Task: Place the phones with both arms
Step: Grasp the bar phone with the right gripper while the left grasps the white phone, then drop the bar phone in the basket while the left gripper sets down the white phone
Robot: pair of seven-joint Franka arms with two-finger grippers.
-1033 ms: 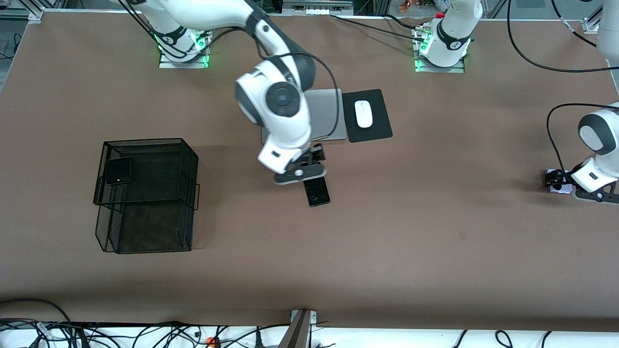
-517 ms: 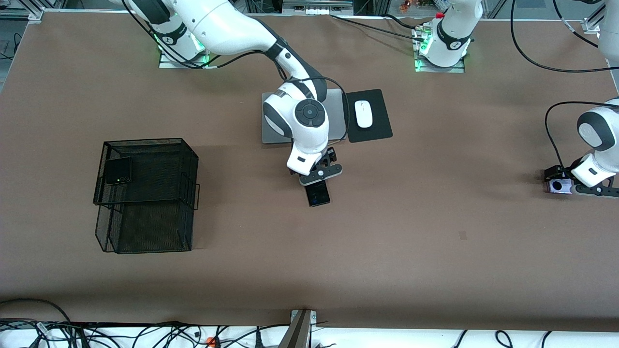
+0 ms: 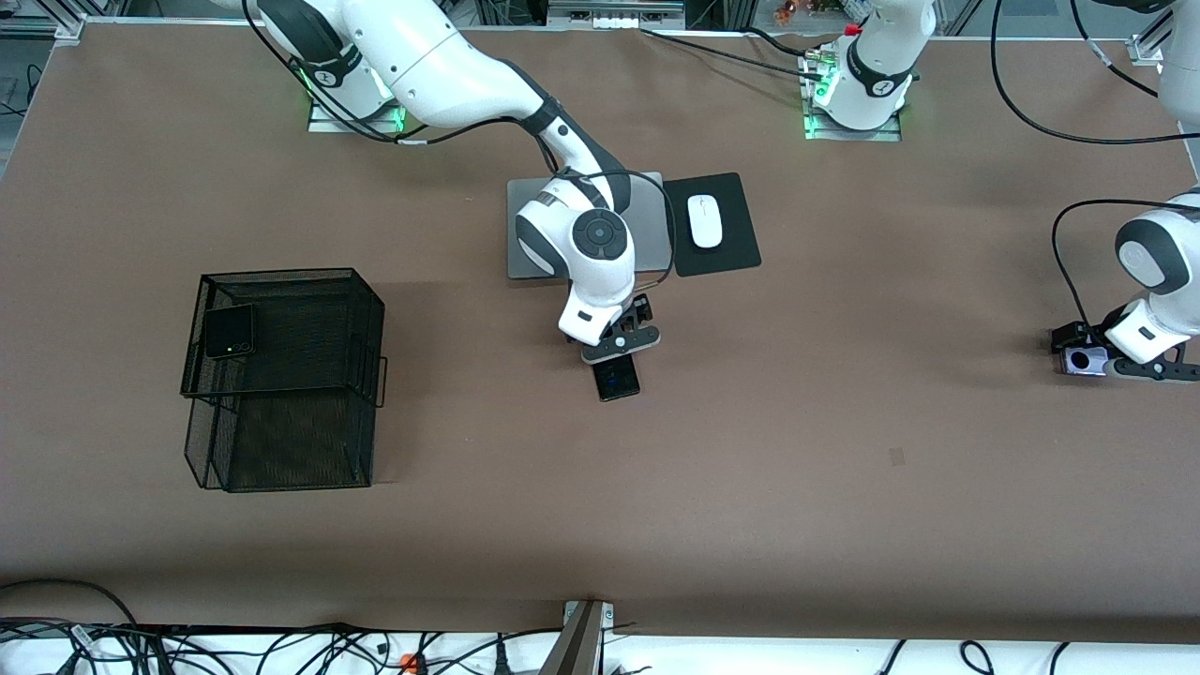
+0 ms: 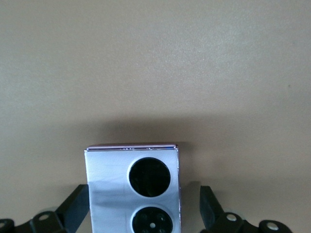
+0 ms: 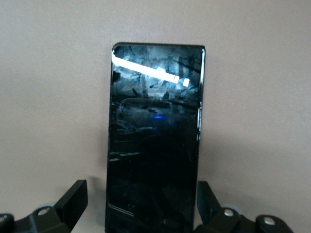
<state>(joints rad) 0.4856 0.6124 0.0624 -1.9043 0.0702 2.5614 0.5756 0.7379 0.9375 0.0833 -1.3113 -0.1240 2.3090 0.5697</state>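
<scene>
My right claw (image 3: 619, 352): it is low over one end of the long black phone (image 3: 616, 377), near the middle of the bench (image 3: 844, 487). My fingers (image 5: 73, 196) are spread wide, one on each side of the phone, and they do not squeeze it.
My left claw (image 3: 1078, 352): it is down at the lilac-white phone (image 3: 1083, 360), at the left arm's end of the bench. My fingers (image 4: 77, 206) are spread wide here too, with a gap on only one side of the phone.
Long black phone: it lies flat on the bench with its shiny glass up. From the grey laptop (image 3: 647, 225) it is at 6 o'clock, nearer the front camera.
Lilac-white phone: it lies flat on the bench. Two round black circles show on it.
Small black phone (image 3: 230, 330): it lies on the top level of the black wire basket (image 3: 281, 441), at the right arm's end of the bench. It is well apart from both claws.
White mouse (image 3: 705, 221): it sits on a black pad (image 3: 731, 253), just beside the laptop, at about 1 o'clock from the long black phone.
</scene>
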